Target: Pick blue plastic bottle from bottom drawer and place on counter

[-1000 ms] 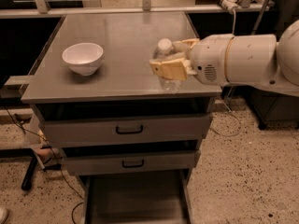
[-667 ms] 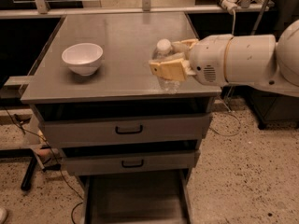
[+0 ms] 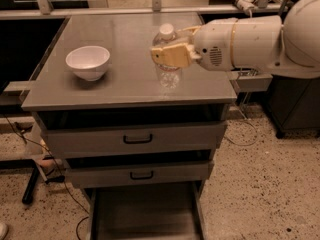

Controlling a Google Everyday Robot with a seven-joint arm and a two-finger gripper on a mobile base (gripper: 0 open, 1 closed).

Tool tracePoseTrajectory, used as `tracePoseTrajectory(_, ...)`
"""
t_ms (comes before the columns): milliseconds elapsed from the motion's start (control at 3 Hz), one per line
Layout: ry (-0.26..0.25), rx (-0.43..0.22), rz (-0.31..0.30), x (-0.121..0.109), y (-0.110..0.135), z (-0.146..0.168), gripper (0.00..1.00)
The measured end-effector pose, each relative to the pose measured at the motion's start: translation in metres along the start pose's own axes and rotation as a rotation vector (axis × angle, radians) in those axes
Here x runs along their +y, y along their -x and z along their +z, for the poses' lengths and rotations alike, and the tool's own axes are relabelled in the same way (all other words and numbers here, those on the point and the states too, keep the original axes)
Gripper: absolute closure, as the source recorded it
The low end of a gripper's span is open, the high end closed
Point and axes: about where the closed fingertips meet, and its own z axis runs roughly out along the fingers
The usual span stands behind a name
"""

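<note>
bottom drawer [image 3: 145,214] at 6 o'clock stood open, its front cut off by the frame. counter [image 3: 115,86] above it. blue plastic bottle [image 3: 169,76] stood upright toward the counter's 3 o'clock side, with the gripper [image 3: 169,51] clamped round its middle. it looked light, thin-walled and slick, so best squeezed gently at the ribs. base probably touched the counter; far finger mostly hidden.

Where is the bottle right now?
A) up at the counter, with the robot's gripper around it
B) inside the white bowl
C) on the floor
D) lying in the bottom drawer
A: the bottle is upright at the counter, with the gripper reaching in from the right, jaws around its middle. The bowl sits apart to the left, and the open drawer is far below.
</note>
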Motion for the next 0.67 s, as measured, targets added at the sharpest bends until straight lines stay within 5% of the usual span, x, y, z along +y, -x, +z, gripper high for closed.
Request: tracePoseTrajectory(667,0.104,0.085,0.018,-0.022,0.002,0.03,1.0)
